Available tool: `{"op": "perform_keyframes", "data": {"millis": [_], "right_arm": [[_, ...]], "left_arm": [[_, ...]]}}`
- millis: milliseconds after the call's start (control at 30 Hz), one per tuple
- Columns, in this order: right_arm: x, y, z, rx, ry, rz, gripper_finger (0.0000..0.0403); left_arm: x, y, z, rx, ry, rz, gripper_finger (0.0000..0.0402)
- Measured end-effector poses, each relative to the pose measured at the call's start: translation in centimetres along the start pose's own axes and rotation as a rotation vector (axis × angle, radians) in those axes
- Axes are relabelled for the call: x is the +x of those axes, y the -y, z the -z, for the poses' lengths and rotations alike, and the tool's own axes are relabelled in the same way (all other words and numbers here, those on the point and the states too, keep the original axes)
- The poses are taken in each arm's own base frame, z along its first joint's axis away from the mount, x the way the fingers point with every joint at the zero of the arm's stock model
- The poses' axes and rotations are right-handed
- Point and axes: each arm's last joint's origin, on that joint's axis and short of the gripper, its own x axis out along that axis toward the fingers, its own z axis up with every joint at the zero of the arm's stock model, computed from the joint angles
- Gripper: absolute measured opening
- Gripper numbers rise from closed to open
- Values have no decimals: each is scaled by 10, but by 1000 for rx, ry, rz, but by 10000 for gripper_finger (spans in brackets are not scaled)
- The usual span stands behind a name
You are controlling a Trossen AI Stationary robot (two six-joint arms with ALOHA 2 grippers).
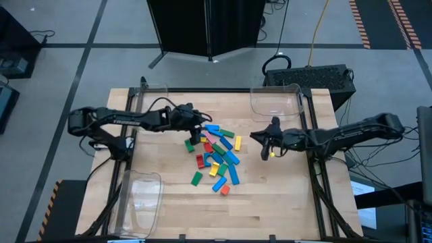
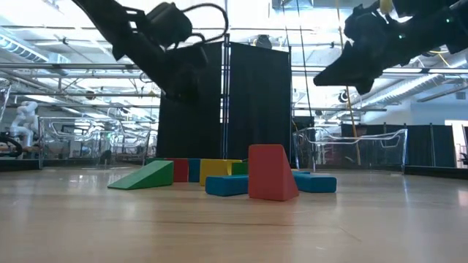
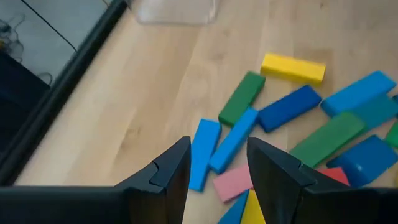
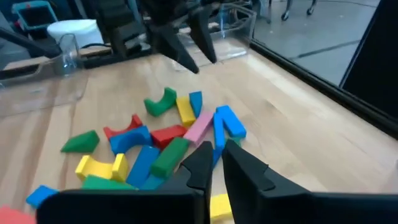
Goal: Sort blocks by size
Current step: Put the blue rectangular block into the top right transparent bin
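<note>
Near the middle of the wooden table point(image 1: 169, 196) lie the blocks point(image 1: 217, 156), all in one messy pile of blue, green, red, yellow and pink. Lots of bare wood is around the pile on every side, so it has room all round.

At the pile's far left edge, the left gripper point(image 1: 196, 128) hangs above the blocks. Its fingers point(image 3: 174, 171) are partly apart and hold nothing. Blue and pink blocks show in the gap below them.

Well off to the right of the pile, the right gripper point(image 1: 268, 147) is over bare wood. No block sits between its nearly closed fingers point(image 4: 199, 163).

Three clear bins point(image 1: 277, 101) sit at the table's edges, away from the pile. From table height, front blocks hide the back ones.
</note>
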Motion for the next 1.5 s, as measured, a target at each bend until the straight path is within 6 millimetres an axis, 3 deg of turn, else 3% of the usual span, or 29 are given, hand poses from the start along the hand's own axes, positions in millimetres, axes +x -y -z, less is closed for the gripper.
{"op": "perform_keyframes", "data": {"millis": [233, 567, 1033, 1300, 1500], "right_arm": [[8, -5, -3, 12, 63, -18, 67], [13, -3, -3, -63, 73, 7, 142], [24, 9, -2, -43, 78, 113, 151], [23, 8, -3, 20, 88, 101, 151], [23, 9, -3, 23, 88, 102, 151]], "left_arm": [[15, 3, 15, 4, -115, 13, 173], [23, 0, 19, 59, -141, -99, 266], [32, -38, -3, 64, -55, -15, 270], [36, -56, 5, 115, -61, 46, 270], [57, -58, 24, 77, -124, 131, 270]]}}
